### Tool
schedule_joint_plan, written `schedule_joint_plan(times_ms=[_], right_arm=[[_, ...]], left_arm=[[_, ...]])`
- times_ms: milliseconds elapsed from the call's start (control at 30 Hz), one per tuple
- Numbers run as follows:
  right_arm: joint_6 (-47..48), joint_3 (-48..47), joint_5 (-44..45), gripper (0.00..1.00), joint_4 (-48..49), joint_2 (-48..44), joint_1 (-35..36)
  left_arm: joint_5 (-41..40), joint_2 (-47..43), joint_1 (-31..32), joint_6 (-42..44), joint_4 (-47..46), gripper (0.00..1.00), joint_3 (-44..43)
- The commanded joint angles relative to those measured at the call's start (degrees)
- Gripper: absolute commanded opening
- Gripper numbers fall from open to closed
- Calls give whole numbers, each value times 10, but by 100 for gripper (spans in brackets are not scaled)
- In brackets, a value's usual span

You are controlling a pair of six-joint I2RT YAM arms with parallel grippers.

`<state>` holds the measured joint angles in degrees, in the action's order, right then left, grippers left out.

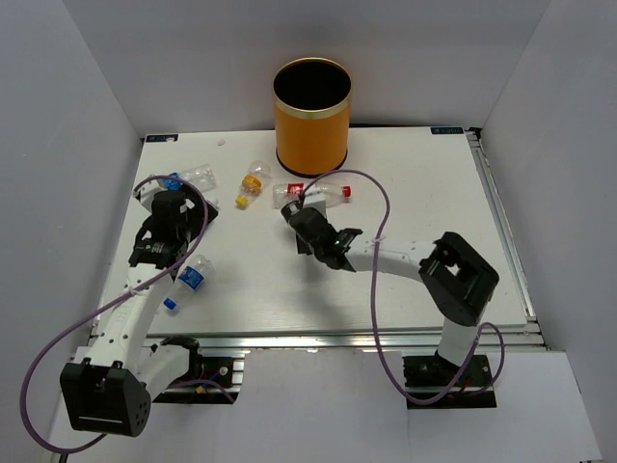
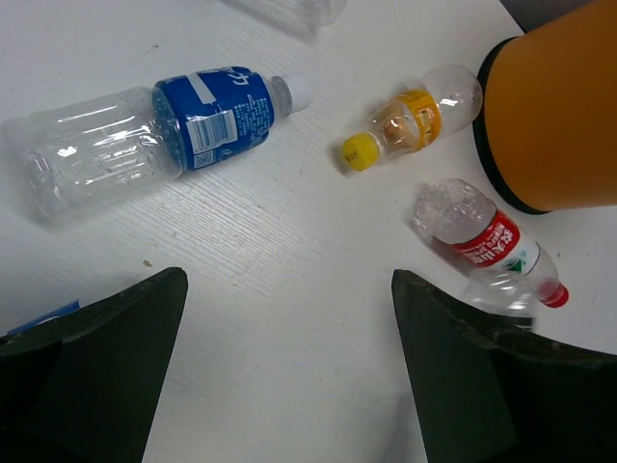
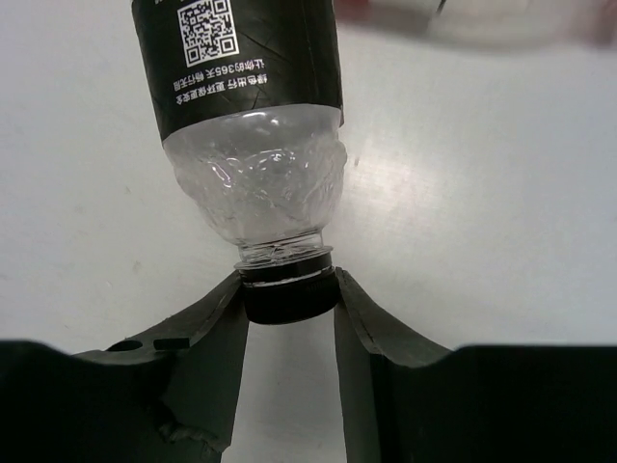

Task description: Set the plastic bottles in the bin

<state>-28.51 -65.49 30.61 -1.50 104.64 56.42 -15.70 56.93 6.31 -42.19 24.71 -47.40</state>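
Bottles (image 1: 193,278) lie on their sides across the worktop (image 1: 415,193). At the left, a blue-labelled bottle (image 2: 154,135) rests ahead of our left gripper (image 2: 287,280), whose fingers are spread wide and hold nothing. Further right, the orange-capped bottle (image 2: 410,121) and the red-labelled bottle (image 2: 492,241) lie near the foot of the bin (image 2: 559,106). Rightmost, our right gripper (image 3: 287,299) pinches the black-labelled bottle (image 3: 255,145) at its neck end; whether its body rests on the worktop or hangs clear we cannot tell. We judge the step in hand to be the grasp of this bottle. Next we need to raise it above the bin's tall rim, carry it over the opening and release it.
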Motion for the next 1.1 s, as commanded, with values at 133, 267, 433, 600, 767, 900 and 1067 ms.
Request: schedule_joint_plan(times_ms=[133,267,433,600,767,900,1067], right_arm=[[194,-128,-87,2,40,-98,-61],[230,-286,-165,0,-29,-57,-142],[272,-648,-163,4,-139,150,-219],[320,-727,-162,61,6,253,-226],[292,-752,-199,89,73,242,-237],[304,-727,-192,89,72,189,-237],[462,-611,-328,89,-29,86,-238]], left_arm=[[-34,10,-3,12,-17,98,-19],[-23,9,-7,23,-34,98,-16],[-6,22,-12,30,-42,98,-21],[16,30,-16,33,-62,98,-23],[14,41,-16,53,-55,98,-32],[33,35,-16,62,-62,98,-26],[43,28,-16,72,-58,98,-27]])
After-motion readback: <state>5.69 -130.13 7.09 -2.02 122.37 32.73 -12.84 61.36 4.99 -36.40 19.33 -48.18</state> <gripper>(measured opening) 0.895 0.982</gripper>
